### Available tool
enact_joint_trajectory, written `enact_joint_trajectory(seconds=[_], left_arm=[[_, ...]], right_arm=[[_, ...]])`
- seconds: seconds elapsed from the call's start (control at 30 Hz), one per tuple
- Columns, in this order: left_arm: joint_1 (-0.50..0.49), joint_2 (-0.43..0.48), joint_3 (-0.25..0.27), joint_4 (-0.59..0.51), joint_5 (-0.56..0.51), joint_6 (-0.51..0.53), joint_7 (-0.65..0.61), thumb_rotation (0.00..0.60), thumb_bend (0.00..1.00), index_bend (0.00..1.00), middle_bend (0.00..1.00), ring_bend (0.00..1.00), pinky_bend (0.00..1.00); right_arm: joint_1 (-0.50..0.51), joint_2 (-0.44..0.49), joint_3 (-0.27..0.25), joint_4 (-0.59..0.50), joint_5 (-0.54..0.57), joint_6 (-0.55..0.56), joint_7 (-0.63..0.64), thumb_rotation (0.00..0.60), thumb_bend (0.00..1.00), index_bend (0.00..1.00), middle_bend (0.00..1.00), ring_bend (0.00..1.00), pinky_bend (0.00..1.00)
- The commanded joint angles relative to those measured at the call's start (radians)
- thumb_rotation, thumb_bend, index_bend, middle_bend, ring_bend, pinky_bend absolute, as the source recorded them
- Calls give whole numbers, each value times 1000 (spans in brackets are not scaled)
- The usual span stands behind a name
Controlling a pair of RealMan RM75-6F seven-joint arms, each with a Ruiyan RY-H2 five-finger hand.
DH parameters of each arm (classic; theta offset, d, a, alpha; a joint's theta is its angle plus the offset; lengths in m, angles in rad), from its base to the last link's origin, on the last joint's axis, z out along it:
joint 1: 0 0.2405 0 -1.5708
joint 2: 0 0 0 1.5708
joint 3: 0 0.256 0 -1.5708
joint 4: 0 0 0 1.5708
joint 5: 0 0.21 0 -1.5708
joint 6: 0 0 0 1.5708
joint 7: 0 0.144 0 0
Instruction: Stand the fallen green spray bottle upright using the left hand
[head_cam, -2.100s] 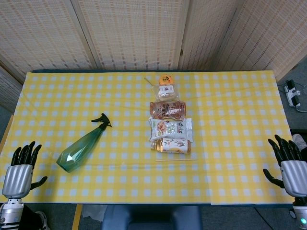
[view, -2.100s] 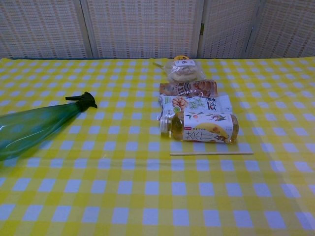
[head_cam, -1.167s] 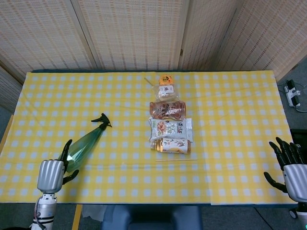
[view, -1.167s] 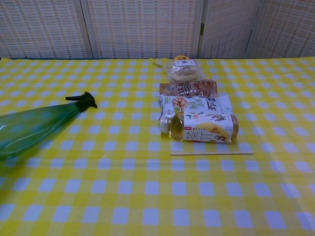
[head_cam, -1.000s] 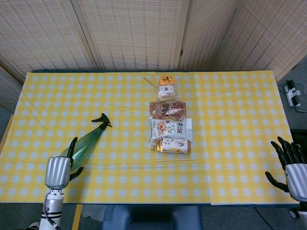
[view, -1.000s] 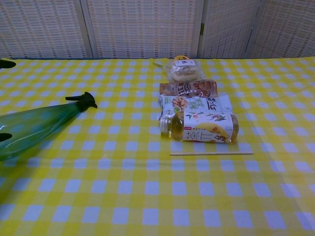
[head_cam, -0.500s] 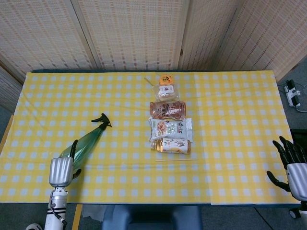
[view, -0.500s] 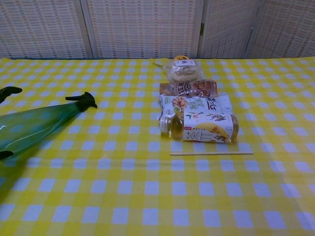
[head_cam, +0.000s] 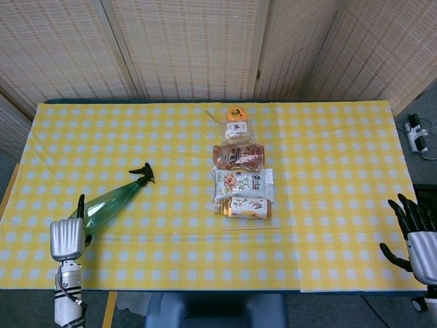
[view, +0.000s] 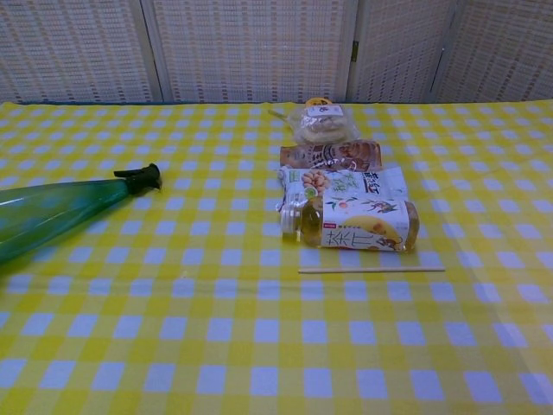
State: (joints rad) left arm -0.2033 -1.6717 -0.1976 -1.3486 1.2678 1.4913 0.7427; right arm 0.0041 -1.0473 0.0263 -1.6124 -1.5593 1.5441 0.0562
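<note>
The green spray bottle (head_cam: pixel 111 199) lies on its side near the table's (head_cam: pixel 328 150) left front corner, black nozzle toward the middle. The left hand (head_cam: pixel 66 238) is at its base, fingers around the wide end; whether they clamp it I cannot tell. The smooth plastic looks light, stiff and probably slippery, so the broad lower body seems the best hold. Open cloth surrounds it; the front edge is close.

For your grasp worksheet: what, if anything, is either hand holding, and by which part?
The left hand grips the green spray bottle at its wide base end. The right hand holds nothing.
</note>
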Motion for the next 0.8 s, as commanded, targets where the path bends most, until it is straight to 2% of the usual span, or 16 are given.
enact_joint_trajectory(seconds=[0.03,0.4,0.53,0.57,0.63,0.77,0.8], left_arm=[[-23,0,-26,49,-15,-15,-13,600,135,0,1000,1000,1000],[-136,-33,-118,282,-88,-116,-72,600,135,0,1000,1000,1000],[-171,-38,-135,324,-96,-138,-99,600,135,4,1000,1000,1000],[-173,-33,-137,307,-97,-140,-110,600,135,5,1000,1000,1000],[-159,8,-136,174,-111,-166,-168,600,138,8,1000,1000,1000],[-115,192,-114,-279,-203,-306,-241,600,148,25,1000,1000,1000],[-116,217,-108,-341,-215,-319,-233,600,149,41,1000,1000,1000]], right_arm=[[-1,0,0,0,1,1,-1,600,306,0,0,0,0],[-6,0,7,0,10,11,0,600,305,0,0,0,0],[-7,1,8,1,14,10,1,600,305,0,0,0,0],[-8,2,8,1,15,10,3,600,306,0,0,0,0],[-10,5,9,2,17,12,9,600,306,0,0,0,0],[-12,13,7,3,17,11,27,600,305,0,0,0,0],[-12,14,6,2,13,12,30,600,305,0,0,0,0]])
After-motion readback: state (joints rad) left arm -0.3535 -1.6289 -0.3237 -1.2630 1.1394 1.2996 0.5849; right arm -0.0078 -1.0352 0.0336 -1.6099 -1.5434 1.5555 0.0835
